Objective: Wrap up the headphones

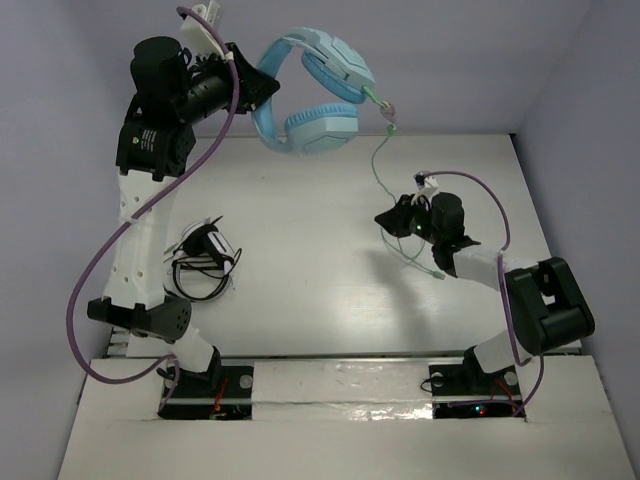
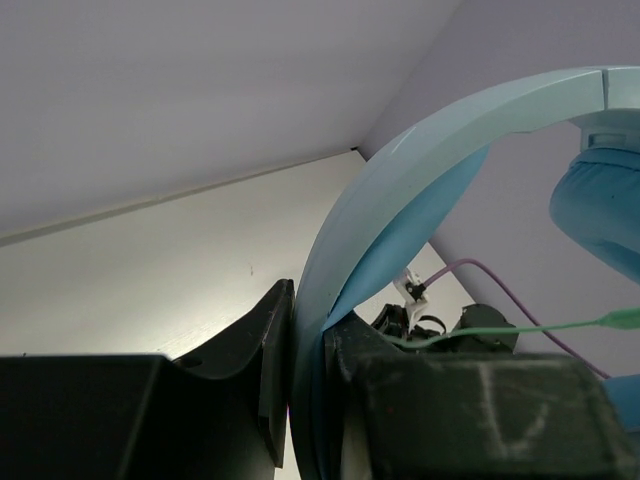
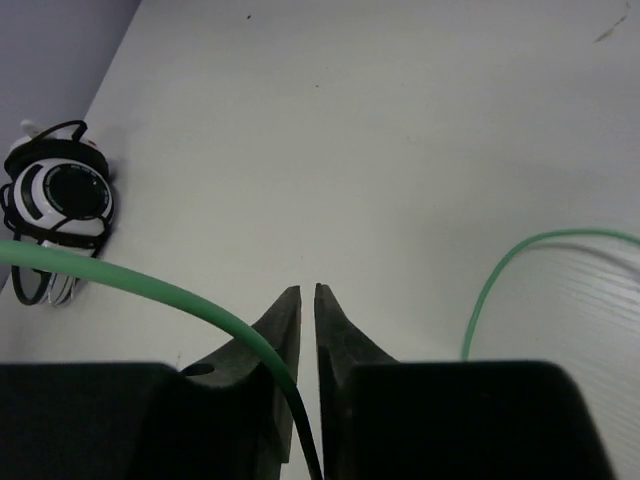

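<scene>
The light blue headphones [image 1: 320,100] hang in the air at the back of the table, held up by the headband [image 2: 400,190]. My left gripper [image 1: 262,85] [image 2: 310,320] is shut on that headband, one finger on each side of it. The pale green cable [image 1: 378,165] drops from the ear cups down to my right gripper [image 1: 385,218], low over the right half of the table. In the right wrist view the cable [image 3: 150,280] crosses the left finger and runs down into the narrow gap between the jaws of my right gripper [image 3: 308,292], which is shut on it. More cable [image 3: 500,270] loops on the table.
A black-and-white pair of headphones, wrapped in its cable, lies on the left of the white table [image 1: 320,290]. Purple robot cables [image 1: 110,250] trail along both arms. Grey walls close in the back and the sides.
</scene>
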Action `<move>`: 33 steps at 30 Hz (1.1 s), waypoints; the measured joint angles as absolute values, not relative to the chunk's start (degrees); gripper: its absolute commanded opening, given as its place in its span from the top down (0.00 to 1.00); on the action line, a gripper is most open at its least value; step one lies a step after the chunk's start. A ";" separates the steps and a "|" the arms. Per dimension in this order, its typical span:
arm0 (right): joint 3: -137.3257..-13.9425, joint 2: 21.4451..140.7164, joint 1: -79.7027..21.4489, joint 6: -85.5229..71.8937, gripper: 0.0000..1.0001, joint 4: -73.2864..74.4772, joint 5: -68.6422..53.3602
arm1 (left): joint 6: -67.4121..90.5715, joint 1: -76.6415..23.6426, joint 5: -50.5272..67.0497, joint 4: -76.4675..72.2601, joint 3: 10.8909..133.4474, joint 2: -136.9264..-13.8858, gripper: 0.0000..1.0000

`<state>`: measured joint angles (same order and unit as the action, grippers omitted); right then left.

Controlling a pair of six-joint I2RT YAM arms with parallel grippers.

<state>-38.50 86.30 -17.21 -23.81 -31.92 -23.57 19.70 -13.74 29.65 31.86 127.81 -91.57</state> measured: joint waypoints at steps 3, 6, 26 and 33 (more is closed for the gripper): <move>-38.39 85.82 -17.56 -25.02 1.00 -31.90 -23.70 | 20.62 -13.65 29.76 29.71 124.55 -91.39 1.00; -37.98 83.46 -19.07 -25.71 1.00 -30.57 -22.44 | 21.39 -13.65 29.21 27.51 119.96 -91.24 1.00; -41.67 73.45 -32.25 -28.34 1.00 -7.01 -3.79 | 31.64 -13.65 18.44 10.85 86.67 -84.05 1.00; -47.16 75.77 -45.19 -28.69 1.00 0.36 2.59 | 37.19 -14.61 10.87 2.37 73.03 -78.74 1.00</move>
<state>-47.16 75.77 -45.19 -28.69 0.36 2.59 37.19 -14.61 10.87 2.37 73.03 -78.74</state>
